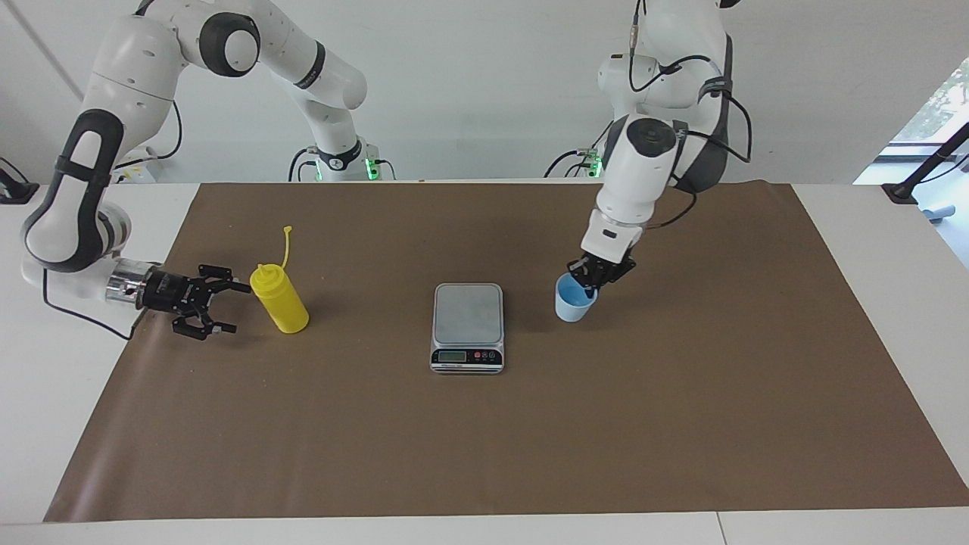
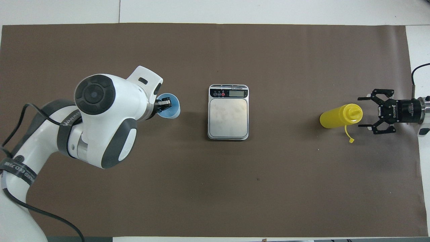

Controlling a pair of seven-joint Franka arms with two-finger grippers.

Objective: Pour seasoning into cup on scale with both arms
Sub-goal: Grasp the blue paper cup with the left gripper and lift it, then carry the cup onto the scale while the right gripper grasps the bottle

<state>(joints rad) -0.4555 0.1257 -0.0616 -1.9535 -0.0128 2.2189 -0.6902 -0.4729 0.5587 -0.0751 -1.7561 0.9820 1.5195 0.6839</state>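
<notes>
The pale blue cup (image 1: 573,304) hangs slightly tilted just over the mat, beside the scale (image 1: 468,312) toward the left arm's end. My left gripper (image 1: 587,285) is shut on its rim, one finger inside; from overhead the same gripper (image 2: 165,103) grips the cup (image 2: 171,111) beside the scale (image 2: 228,114). The yellow seasoning bottle (image 1: 280,299) stands upright toward the right arm's end, its cap tether sticking up. My right gripper (image 1: 233,308) is open, low and level, its tips right at the bottle's side. In the overhead view the right gripper (image 2: 364,112) faces the bottle (image 2: 337,116).
A brown mat (image 1: 484,454) covers most of the white table. The scale sits at its middle with the display strip on the side away from the robots. The left arm's big wrist housing (image 2: 100,117) hangs over the mat.
</notes>
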